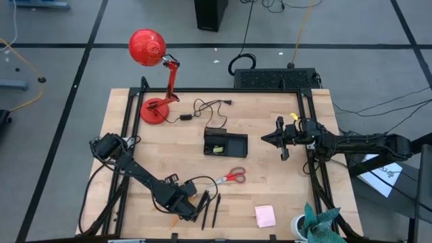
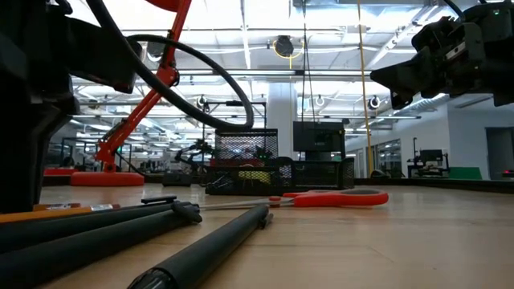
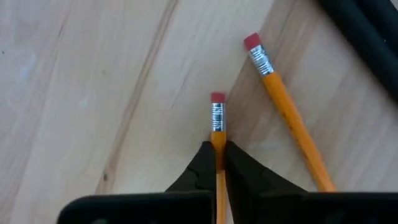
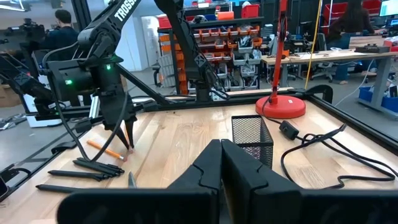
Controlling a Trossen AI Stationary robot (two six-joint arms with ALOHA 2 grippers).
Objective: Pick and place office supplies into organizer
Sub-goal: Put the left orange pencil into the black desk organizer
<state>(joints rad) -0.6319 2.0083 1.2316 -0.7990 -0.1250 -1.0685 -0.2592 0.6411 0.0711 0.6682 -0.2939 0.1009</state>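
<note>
- Pencil [image 3: 217,127]: orange, pink eraser and silver ferrule, lying on the wooden table [image 1: 283,196] at the near edge; left gripper [image 3: 217,152] has its jaws closed on it, fingers pinching the shaft just behind the ferrule.
- Second pencil [image 3: 286,112]: same look, just beside the held one, angled away, not touched.
- Black pens [image 1: 210,209]: next to the left gripper [image 1: 196,212] at the near edge, lying flat.
- Pink sticky-note pad [image 1: 264,216]: near edge, to the right of the pens.
- Red-handled scissors [image 1: 233,177]: mid-table, between pens and organizer, flat.
- Organizer [image 1: 225,143]: black tray at table centre, yellow-green item in its left compartment, well apart from the left gripper.
- Right gripper [image 1: 265,138]: jaws closed on nothing, hanging above the table right of the organizer.
- Red desk lamp [image 1: 154,74]: far-left corner.
</note>
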